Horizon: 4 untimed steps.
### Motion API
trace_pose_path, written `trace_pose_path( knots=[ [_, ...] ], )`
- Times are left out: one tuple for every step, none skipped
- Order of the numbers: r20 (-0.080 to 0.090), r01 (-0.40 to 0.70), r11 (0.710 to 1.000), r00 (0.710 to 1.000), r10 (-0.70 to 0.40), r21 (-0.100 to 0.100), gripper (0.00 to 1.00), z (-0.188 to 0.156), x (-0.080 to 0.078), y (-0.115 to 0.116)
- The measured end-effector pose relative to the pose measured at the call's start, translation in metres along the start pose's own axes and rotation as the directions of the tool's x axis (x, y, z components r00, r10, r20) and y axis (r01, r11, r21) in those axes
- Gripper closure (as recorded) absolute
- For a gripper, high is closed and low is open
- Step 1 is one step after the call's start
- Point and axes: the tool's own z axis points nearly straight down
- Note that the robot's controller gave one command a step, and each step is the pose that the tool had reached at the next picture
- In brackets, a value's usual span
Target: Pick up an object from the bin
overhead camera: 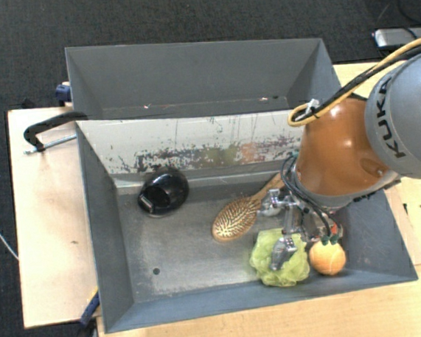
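Note:
My gripper [284, 255] hangs low at the bin's front right, its metal fingers down on a crumpled yellow-green soft thing [266, 255] that lies against the front wall. Whether the fingers grip it I cannot tell. Just to the right of it rests a small orange ball [327, 258]. Behind the gripper, a golden-brown hairbrush [235, 220] lies flat with its bristle side up and its handle pointing toward the arm.
A round black object [162, 193] sits at the back left of the floor, near the rear wall. The arm with its orange cover fills the bin's right side, with cables running up from it.

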Motion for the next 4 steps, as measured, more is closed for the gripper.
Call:
trace_pose_path(
  knots=[
    [0.007, 0.083, 0.997, 0.997, -0.083, 0.001, 0.0, -0.021, 0.0, 0.008],
    [0.003, -0.084, 0.996, 0.996, 0.084, 0.0, 0.0, 0.026, -0.006, 0.006],
    [0.004, 0.076, 0.997, 0.997, -0.076, -0.003, 1.0, 0.047, 0.0, 0.0],
    [0.004, 0.076, 0.997, 0.997, -0.076, -0.003, 1.0, 0.047, 0.0, 0.0]
  ],
)
